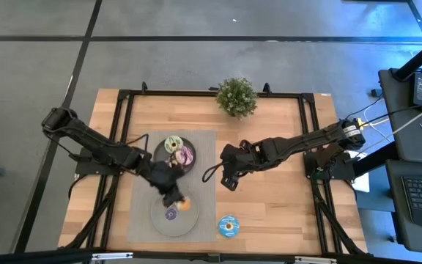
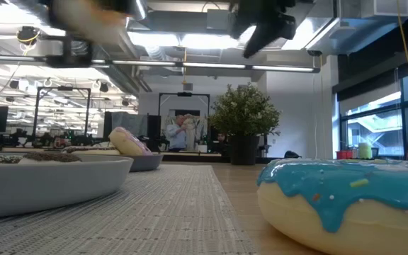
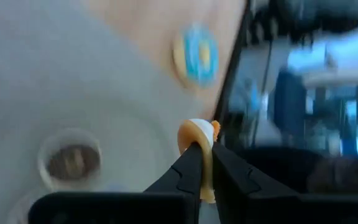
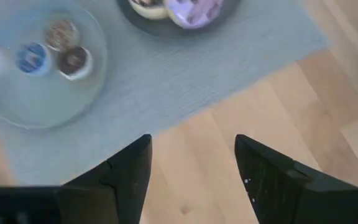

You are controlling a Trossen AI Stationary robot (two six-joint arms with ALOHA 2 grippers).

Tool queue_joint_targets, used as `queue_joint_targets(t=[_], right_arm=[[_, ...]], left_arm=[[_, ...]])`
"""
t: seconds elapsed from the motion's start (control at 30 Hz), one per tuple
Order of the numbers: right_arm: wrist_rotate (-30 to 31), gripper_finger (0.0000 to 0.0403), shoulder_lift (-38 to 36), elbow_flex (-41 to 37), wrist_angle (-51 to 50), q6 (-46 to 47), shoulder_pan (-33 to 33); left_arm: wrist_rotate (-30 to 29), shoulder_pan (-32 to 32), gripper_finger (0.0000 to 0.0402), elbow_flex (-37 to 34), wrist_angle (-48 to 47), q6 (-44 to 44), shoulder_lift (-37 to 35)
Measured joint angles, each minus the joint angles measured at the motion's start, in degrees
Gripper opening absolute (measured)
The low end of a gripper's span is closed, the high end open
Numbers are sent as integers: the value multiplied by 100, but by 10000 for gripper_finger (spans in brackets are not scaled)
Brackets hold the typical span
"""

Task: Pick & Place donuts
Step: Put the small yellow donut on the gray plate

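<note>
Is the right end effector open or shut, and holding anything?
Open and empty: the right end effector shows bare wood between its spread fingers.

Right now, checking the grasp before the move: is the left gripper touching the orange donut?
Touching. The left wrist view shows the left gripper shut on the orange donut, its fingertips pressed against the ring from both sides.

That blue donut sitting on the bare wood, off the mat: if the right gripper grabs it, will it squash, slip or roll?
The blue donut lies flat on the table, so it probably won't roll. Its icing looks glossy in the low view, so the pads may slip. It is likely soft like the orange donut, pinched nearly flat in the left gripper, so it likely squashes. The right gripper is open.
</note>
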Motion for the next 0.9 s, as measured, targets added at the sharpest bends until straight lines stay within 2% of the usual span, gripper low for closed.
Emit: queue_joint_targets(t=[0.07,0.13,0.33,0.43,0.73,0.9], right_arm=[[133,229,0,-5,-165,103,42],[275,228,0,-5,-248,164,73],[316,228,2,-5,-210,305,106],[374,228,4,-5,-184,304,103],[478,227,9,-5,-102,309,103],[480,227,9,-5,-74,309,103]], left_arm=[[227,-227,23,0,-222,-2,0],[157,-461,23,0,-395,-6,0],[-679,-955,22,0,-259,-306,213],[-922,-1048,22,0,-147,-544,472],[-903,-1041,22,0,538,-513,1402],[-952,-1033,22,0,556,-509,1660]])
